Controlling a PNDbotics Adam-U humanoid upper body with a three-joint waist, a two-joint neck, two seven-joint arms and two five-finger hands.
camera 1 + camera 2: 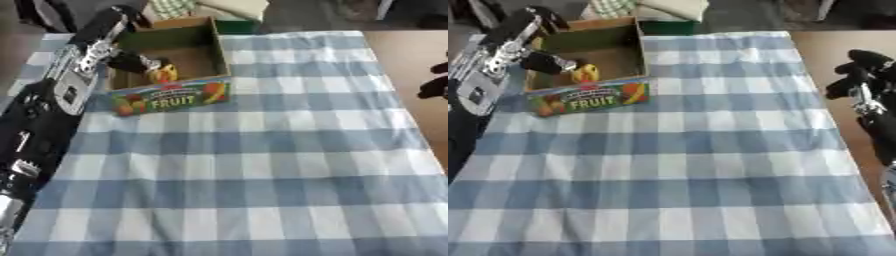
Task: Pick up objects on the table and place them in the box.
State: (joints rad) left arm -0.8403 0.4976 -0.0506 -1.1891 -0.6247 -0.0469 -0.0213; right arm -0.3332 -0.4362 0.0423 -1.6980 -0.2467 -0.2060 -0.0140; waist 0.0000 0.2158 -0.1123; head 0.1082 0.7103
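A: Entry, current frame. Where is the box?

B: The cardboard box (197,47), open at the top, with "FRUIT" and fruit pictures printed on its near wall, sits at the far left corner of the table (262,165). A blue-and-white checked cloth (710,150) covers the table.

A: Left hand?

B: The left arm (61,95) comes in along the left edge and reaches over the box's left wall. The left hand (136,62) is over the left part of the box, at about rim height. Its fingers are open, just short of a yellow object (163,74) with a patch of red on it. I cannot make out what the object is, nor whether it touches the box floor.

A: Right hand?

B: The right hand (859,75) is at the right edge, off the cloth, over the brown surface beside the table. Fingers look bent inward and hold nothing.

A: Anything else noted?

B: Some folded fabric (671,7) lies beyond the far edge, behind the box.
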